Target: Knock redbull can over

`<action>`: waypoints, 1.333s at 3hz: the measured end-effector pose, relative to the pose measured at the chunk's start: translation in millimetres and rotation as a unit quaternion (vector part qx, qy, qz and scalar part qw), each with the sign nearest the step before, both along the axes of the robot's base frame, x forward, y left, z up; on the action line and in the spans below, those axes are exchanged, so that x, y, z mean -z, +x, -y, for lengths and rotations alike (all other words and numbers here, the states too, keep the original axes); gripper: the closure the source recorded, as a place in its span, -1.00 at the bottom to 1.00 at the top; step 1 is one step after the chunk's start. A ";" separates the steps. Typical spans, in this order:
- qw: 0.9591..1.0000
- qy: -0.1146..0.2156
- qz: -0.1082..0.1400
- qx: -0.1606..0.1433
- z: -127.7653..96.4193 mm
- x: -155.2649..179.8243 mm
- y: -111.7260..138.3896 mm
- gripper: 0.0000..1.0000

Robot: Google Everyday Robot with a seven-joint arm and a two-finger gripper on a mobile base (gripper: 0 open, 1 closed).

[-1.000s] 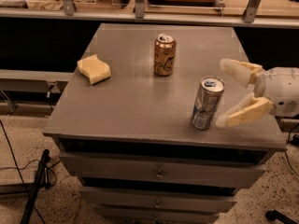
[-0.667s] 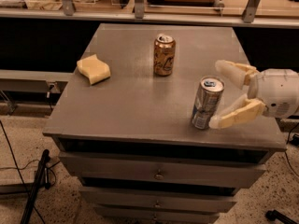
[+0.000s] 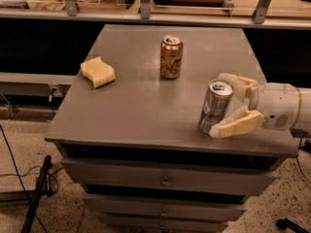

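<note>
Redbull can (image 3: 216, 106): stands on its base near the right front corner of the worktop (image 3: 136, 110), close to the front edge, upright. Silver sides with blue panels, blue-tinted lid. Not yet knocked over.

Gripper (image 3: 217, 105): reaches in from the right edge of the view at the can's height, carried on a rounded white wrist (image 3: 279, 106). Jaws spread wide, clamped on nothing, with the can standing between them. Far finger (image 3: 238, 84): cream-coloured, passes behind the can's upper part, beside the rim. Near finger (image 3: 238, 125): lies low in front, tip against or just beside the can's lower right side; cannot tell whether truly touching.

Soda can (image 3: 171, 57): gold-brown, shorter and wider, upright toward the back middle of the worktop, well apart from the redbull can and from the gripper.

Sponge (image 3: 97, 72): pale yellow, lies flat on the left part of the worktop, well apart from both cans.

Under the worktop: grey drawers (image 3: 121, 176), stacked one above another, with a small knob (image 3: 165, 182) at the middle of the upper front.

Lower left, on the speckled floor (image 3: 97, 212): a black pole (image 3: 36, 195) leaning upward, with thin dark cables beside it.

Behind the worktop: a long rail (image 3: 194, 19) running across the view, with metal uprights rising from it.
</note>
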State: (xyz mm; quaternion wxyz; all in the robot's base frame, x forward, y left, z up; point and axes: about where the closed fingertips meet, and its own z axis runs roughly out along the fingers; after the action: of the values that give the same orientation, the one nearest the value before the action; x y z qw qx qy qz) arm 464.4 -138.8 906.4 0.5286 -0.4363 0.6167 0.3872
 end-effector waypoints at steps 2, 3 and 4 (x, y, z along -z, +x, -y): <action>1.000 0.010 0.002 0.004 1.9 6.2 -0.4 -0.65; 1.000 0.010 0.002 0.002 -0.4 5.4 -0.5 -0.17; 1.000 0.003 -0.007 -0.001 -5.1 5.2 0.6 0.28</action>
State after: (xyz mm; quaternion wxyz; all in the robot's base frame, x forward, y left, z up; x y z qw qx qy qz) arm 465.0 -133.7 901.2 0.5256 -0.4326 0.6186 0.3923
